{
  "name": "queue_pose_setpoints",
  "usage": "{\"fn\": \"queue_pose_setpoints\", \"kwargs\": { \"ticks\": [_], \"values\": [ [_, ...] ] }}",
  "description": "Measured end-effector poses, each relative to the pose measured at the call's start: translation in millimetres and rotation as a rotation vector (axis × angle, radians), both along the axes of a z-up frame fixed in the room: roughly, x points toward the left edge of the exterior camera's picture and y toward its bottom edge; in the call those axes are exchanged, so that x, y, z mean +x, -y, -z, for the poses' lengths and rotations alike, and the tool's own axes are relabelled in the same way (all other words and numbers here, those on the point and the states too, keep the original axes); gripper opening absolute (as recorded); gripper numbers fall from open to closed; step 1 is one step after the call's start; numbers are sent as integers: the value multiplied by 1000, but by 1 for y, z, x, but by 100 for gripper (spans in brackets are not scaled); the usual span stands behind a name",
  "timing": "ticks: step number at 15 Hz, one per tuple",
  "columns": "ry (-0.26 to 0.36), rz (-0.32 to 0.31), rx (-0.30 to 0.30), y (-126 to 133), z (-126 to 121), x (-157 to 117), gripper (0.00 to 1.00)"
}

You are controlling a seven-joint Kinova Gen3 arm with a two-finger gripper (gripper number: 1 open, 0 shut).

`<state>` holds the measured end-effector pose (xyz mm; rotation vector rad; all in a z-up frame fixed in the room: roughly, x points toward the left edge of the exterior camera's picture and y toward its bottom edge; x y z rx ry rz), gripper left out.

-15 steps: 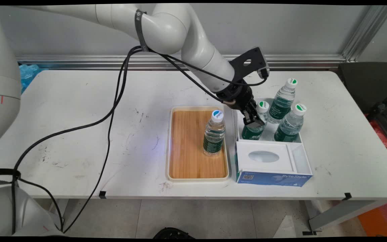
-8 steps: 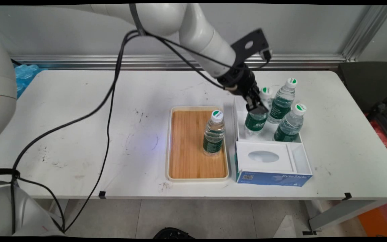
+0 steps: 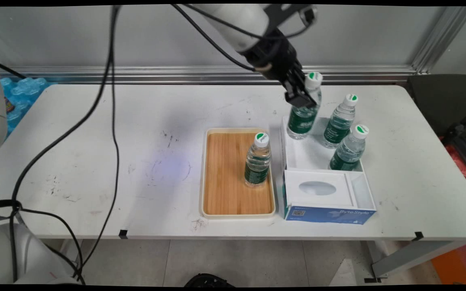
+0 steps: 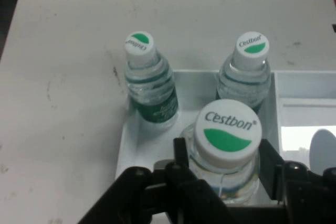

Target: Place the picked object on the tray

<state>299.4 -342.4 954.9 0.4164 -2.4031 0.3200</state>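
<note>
One bottle [image 3: 303,109] aloft | gripper [image 3: 301,98] jaws clamped at its neck, above box [image 3: 325,161] | full, smooth, likely slippery; neck hold suits

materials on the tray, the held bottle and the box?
Tray: looks like a bamboo or wood-grain base, matte, inside a cream rim, probably plastic. Held bottle, clamped in the tool: clear thin plastic, water showing through; glossy green film label; white cap, likely plastic. Box: seems printed cardboard, blue sides with a QR code, white inner walls.
</note>
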Motion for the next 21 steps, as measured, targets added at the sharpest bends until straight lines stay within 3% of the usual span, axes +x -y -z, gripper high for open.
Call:
{"fn": "queue_pose_setpoints", "kwargs": {
  "ticks": [8,15,21],
  "values": [
    [41,-3,27,-18,-20,56,0],
    [76,-12,33,-22,4,94,0],
    [71,-7,40,-10,37,101,0]
  ]
}}
